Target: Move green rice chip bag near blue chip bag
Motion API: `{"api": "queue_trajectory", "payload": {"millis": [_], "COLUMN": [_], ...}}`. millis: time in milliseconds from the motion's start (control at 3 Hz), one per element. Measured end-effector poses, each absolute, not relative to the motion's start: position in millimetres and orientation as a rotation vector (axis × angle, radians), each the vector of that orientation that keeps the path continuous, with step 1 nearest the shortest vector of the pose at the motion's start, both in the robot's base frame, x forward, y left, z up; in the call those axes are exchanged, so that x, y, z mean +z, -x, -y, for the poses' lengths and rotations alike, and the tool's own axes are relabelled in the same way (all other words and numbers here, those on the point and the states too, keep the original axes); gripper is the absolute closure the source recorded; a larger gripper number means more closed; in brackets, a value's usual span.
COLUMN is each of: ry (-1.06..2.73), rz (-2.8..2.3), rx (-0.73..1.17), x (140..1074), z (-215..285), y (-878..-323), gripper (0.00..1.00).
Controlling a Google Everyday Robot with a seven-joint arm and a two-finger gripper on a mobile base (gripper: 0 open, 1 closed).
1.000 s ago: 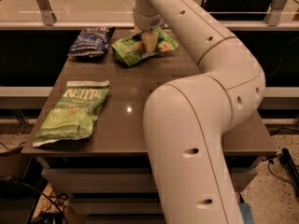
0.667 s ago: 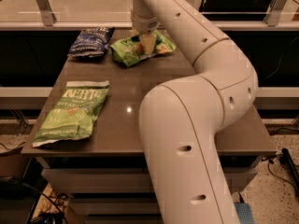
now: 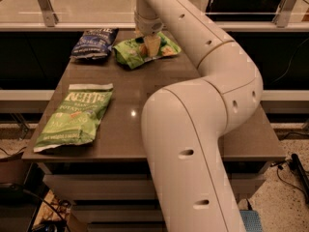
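Note:
The green rice chip bag [image 3: 128, 52] lies at the back of the table, lime green with pale orange chips pictured on it. The blue chip bag [image 3: 94, 42] lies just left of it, dark navy with white lettering, a narrow gap between them. My gripper [image 3: 151, 45] reaches down from the arm onto the middle of the green rice chip bag and is opening. The gripper hides the bag's centre.
A flatter light green Kettle bag [image 3: 77, 115] lies at the table's front left. The brown table [image 3: 130, 129] ends at a glass railing [image 3: 72, 13] behind. My white arm [image 3: 203, 129] covers the table's right half.
My arm and gripper have shifted slightly left, and the green rice chip bag has moved with them a little closer to the blue chip bag.

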State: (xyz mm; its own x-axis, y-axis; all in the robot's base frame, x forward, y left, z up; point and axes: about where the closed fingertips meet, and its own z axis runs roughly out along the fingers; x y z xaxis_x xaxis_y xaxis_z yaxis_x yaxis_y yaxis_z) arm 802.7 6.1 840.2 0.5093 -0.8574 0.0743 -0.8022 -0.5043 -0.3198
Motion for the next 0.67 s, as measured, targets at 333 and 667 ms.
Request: {"api": "queue_trajectory", "payload": {"millis": [333,667], "ry": [2.508,2.508], "rz": [-1.406,-1.406], "rx": [-0.328,-0.327], "x": [839.4,839.5], "z": [-7.0,-7.0], "y": [-803.8,-803.8], "gripper": [0.36,0.13]}}
